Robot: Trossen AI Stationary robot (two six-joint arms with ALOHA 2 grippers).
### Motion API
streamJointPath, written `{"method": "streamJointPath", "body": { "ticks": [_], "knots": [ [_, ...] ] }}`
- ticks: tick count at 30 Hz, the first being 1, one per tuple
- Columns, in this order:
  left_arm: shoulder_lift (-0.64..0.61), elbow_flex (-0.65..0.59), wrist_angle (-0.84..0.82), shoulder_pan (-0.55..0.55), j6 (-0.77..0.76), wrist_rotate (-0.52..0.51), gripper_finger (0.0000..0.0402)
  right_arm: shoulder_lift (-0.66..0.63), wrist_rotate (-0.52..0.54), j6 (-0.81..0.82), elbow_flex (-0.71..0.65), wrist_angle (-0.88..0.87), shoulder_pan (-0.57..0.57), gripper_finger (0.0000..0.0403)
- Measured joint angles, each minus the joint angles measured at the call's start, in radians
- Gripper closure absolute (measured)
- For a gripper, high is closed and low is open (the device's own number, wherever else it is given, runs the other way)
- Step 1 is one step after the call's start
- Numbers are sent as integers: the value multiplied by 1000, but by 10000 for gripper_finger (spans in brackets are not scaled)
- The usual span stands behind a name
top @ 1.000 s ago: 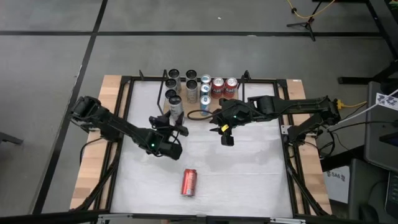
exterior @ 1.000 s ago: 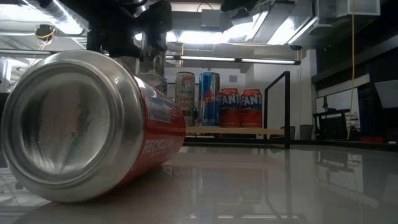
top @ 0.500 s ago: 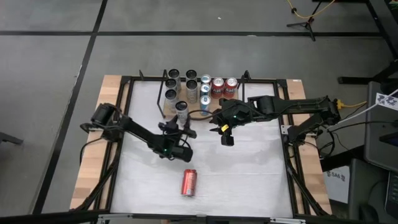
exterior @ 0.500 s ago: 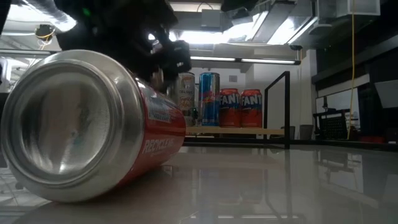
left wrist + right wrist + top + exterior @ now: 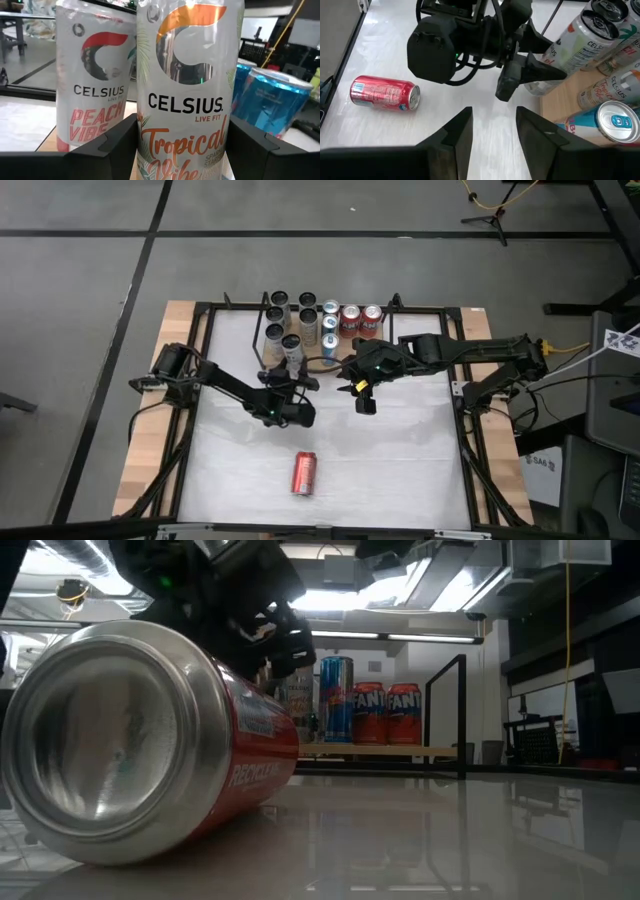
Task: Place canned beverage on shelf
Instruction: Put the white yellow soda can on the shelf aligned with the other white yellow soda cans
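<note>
Left gripper (image 5: 296, 383) is positioned at the front edge of the shelf (image 5: 345, 350), its fingers (image 5: 120, 142) set either side of a white Celsius Tropical Vibe can (image 5: 187, 95). In the left wrist view both fingers appear at the can's sides, but part open, so the can is recorded as not yet clasped. The can (image 5: 292, 350) is seen upright at the shelf's front left part, at 12 o'clock from the gripper. A Peach Vibe can (image 5: 95, 75) stands just beside it, and blue cans (image 5: 267, 100) are noted on its other side. Two Fanta cans (image 5: 388, 713) stand on the shelf. A red can (image 5: 303, 472) lies on its side on the table (image 5: 400, 460), at 6 o'clock from the left gripper, well apart. Right gripper (image 5: 364, 396) is held above the table at 3 o'clock from the left one, fingers (image 5: 457, 132) parted and holding nothing.
</note>
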Motion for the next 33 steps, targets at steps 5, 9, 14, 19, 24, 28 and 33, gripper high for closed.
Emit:
{"method": "streamJointPath", "body": {
  "ticks": [5,9,14,19,24,28,33],
  "knots": [
    [0,0,66,-9,129,31,165,0,0,0,0,0,0,256],
    [0,0,88,-14,181,9,164,0,0,0,0,0,0,256],
    [0,0,98,1,180,32,164,0,0,0,0,0,0,256],
    [0,0,114,6,183,37,164,0,0,0,0,0,0,256],
    [0,0,121,13,183,58,164,0,0,0,0,0,0,256],
    [0,0,154,3,255,88,164,0,0,0,0,0,0,256],
    [0,0,224,-14,387,29,164,0,0,-1,0,0,0,256]
  ]
}}
